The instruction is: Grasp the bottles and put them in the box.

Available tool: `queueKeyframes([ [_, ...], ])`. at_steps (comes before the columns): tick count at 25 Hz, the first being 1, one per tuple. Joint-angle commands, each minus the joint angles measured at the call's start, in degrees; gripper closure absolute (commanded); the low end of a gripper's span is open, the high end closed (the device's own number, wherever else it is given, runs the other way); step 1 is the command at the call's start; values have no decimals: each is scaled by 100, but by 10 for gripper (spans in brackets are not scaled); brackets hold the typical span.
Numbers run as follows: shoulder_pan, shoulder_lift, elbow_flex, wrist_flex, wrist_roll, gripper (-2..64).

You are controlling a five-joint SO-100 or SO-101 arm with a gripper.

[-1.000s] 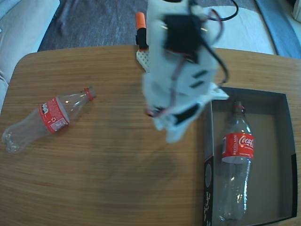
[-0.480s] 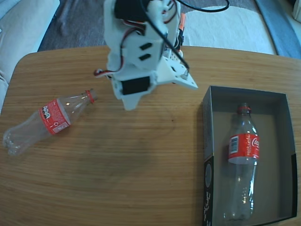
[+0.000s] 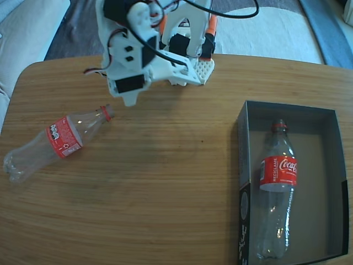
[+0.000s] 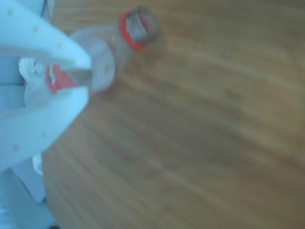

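Note:
One clear bottle (image 3: 55,141) with a red label lies on the wooden table at the left, its open neck pointing up-right. A second bottle (image 3: 276,182) lies lengthwise inside the dark-walled box (image 3: 322,165) at the right. My white gripper (image 3: 129,100) hangs above the table just up-right of the left bottle's neck, touching nothing. In the wrist view the gripper (image 4: 87,78) enters from the left with a narrow gap between its fingertips. The lying bottle (image 4: 112,47) shows beyond and between them, blurred.
The arm's base (image 3: 190,63) stands at the table's far edge. The table's rounded left corner (image 3: 25,77) borders a pale cushion (image 3: 22,27). Bare wood (image 3: 165,182) stretches between the left bottle and the box.
The arm has swung from beside the box leftwards and back, ending near the left bottle's neck. The bottle in the box has rocked from side to side, shifting slightly.

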Motion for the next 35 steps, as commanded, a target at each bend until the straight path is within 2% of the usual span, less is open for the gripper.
queueKeyframes([
  [1,422,316,62,-9,-773,617],
  [6,905,404,255,-9,-1916,617],
  [12,940,316,439,-176,-2487,617],
  [25,2004,316,1512,-1731,-3814,616],
  [27,2162,316,1564,-1951,-3911,558],
  [31,2373,316,1705,-2417,-3902,340],
  [33,2435,316,1749,-2619,-3902,276],
  [35,2435,308,1758,-2786,-3911,244],
])
